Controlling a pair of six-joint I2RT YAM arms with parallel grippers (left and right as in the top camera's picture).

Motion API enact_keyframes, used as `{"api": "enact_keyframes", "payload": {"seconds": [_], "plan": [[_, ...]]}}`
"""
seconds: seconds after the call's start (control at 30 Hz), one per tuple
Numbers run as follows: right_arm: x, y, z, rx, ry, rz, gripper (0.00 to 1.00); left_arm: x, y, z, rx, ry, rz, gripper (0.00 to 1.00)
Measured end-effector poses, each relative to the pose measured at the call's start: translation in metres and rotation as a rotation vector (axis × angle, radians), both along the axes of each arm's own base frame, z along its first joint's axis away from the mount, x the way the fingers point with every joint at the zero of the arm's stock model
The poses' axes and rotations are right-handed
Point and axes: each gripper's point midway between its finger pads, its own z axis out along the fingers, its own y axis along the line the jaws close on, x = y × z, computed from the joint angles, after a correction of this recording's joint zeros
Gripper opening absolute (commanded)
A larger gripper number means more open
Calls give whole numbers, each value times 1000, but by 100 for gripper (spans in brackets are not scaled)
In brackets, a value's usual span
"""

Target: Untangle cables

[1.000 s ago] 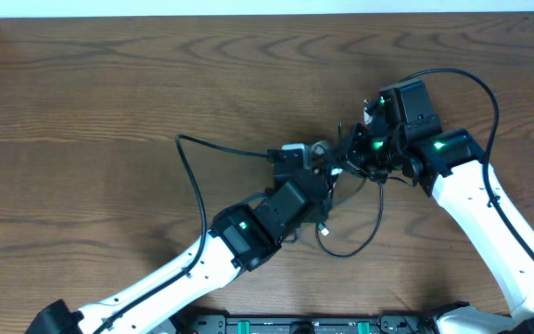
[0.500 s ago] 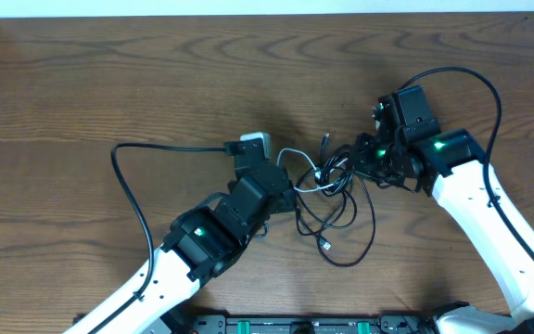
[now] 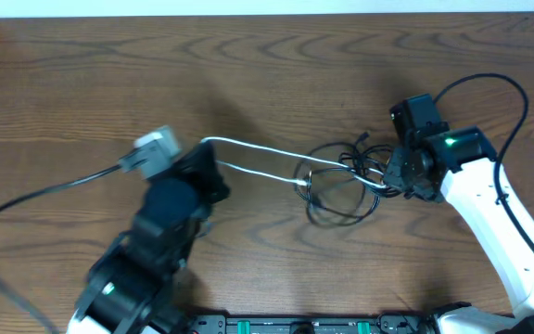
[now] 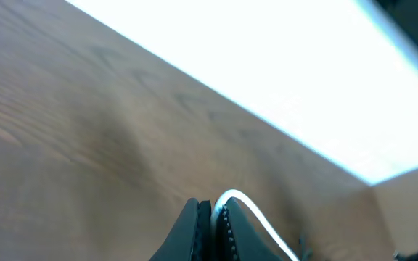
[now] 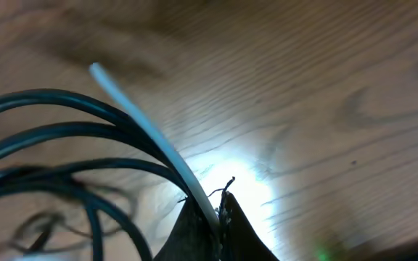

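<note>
Across worktop (image 3: 276, 74): white cable (image 3: 258, 150) stretched from left jaws to right jaws, both clamped on it; black cables (image 3: 350, 156) tangled at its right end.

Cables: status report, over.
Left pincer shut on white cable. Right pincer shut on it too, by the black cables. White cable stretched between both, crossing black loops. No other obstruction seen.

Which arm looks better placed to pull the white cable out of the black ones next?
Probably left: the left claw is shut on the white cable, with bare table beyond it. The right claw grips that cable at the black tangle, better as an anchor.
</note>
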Motion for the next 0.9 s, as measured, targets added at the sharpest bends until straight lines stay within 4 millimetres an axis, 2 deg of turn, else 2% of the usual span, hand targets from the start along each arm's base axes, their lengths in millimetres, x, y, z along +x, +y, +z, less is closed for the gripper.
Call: {"api": "enact_keyframes", "payload": {"seconds": [0.13,0.23,0.33,0.5,0.6,0.67,0.77,0.9], "plan": [[2,-13,1,-15,-5,-48,8,-10,23,9,-16,-28,53,8],[3,-30,2,-53,-11,-95,9,-12,47,13,-7,-48,151,8],[4,-41,2,-72,-12,-125,10,-14,63,13,9,-47,218,8],[4,-51,3,-84,-13,-155,10,-13,81,11,24,-43,298,8],[4,-59,3,-97,-15,-179,16,-15,93,8,32,-27,348,8],[5,-62,3,-92,-18,-194,13,-17,95,3,22,-10,363,8],[11,-54,2,-30,-34,-177,2,-15,90,-5,-2,25,340,8],[27,-10,3,179,-66,22,1,-3,69,-24,-29,110,254,8]]}}
